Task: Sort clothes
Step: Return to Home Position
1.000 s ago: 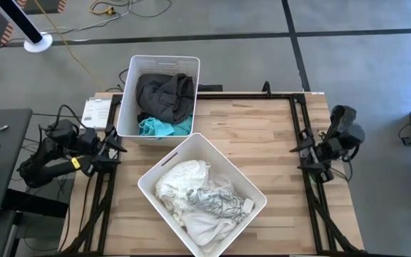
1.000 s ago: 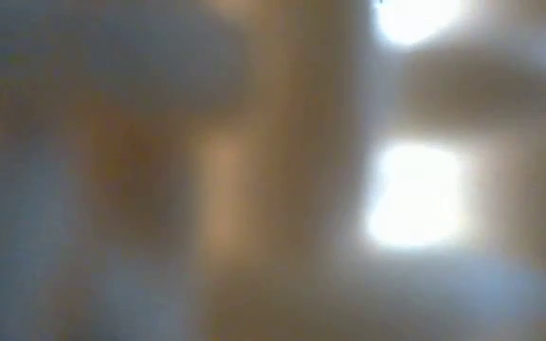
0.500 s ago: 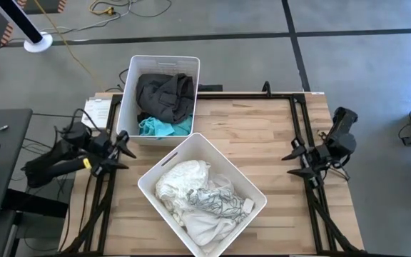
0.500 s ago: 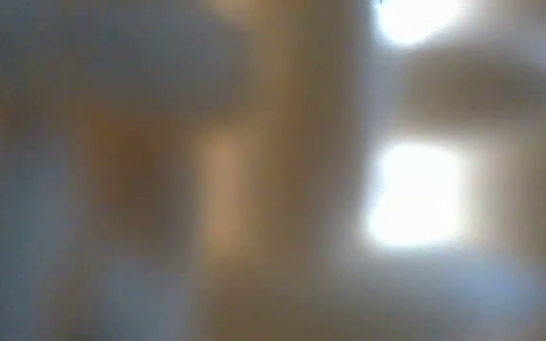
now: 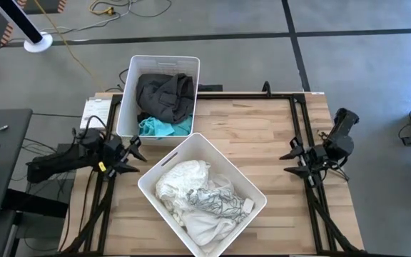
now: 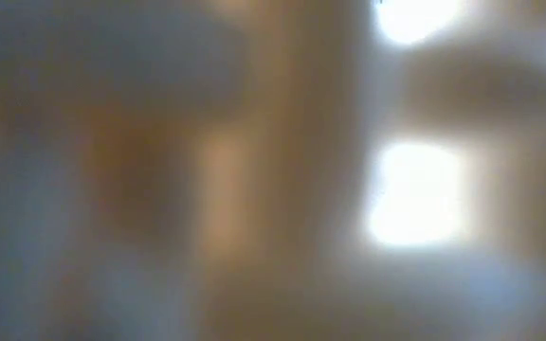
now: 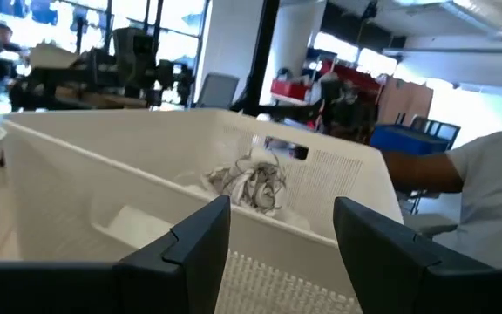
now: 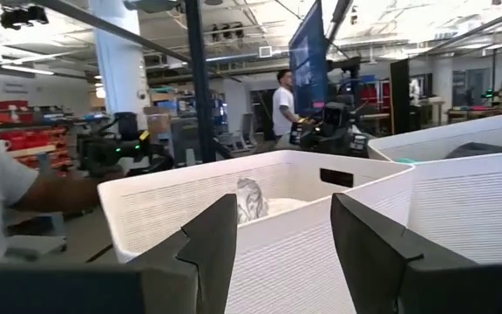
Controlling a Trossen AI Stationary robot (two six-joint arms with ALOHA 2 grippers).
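Lying inside two bins, all the clothes in view are off the tabletop. A heap of soft white and grey-white patterned garments (image 5: pixel 195 191) fills the white rectangular plastic bin (image 5: pixel 168 155) that sits askew on the near part of the pale wooden slatted table (image 5: pixel 255 132). A bundle of crumpled dark grey garments (image 5: pixel 164 94), with a teal fabric piece (image 5: pixel 157 127) beside it, lies in the second white plastic bin (image 5: pixel 125 100), which overhangs the table's far edge. The two bins stand close, corner to side.

No garment shows on the bare wood, so the sorting looks finished, light things in one bin and dark or coloured ones in the other. What seems left is only for the arms to park.

The left gripper (image 5: pixel 135 155) is raised at the table's left edge, just beside the near bin, its fingers spread apart and holding nothing; its wrist camera looks between them at that bin's wall. The right gripper (image 5: pixel 287 163) is at the right edge, well apart from both bins, fingers likewise spread and empty. The table-height camera is too blurred to tell anything.
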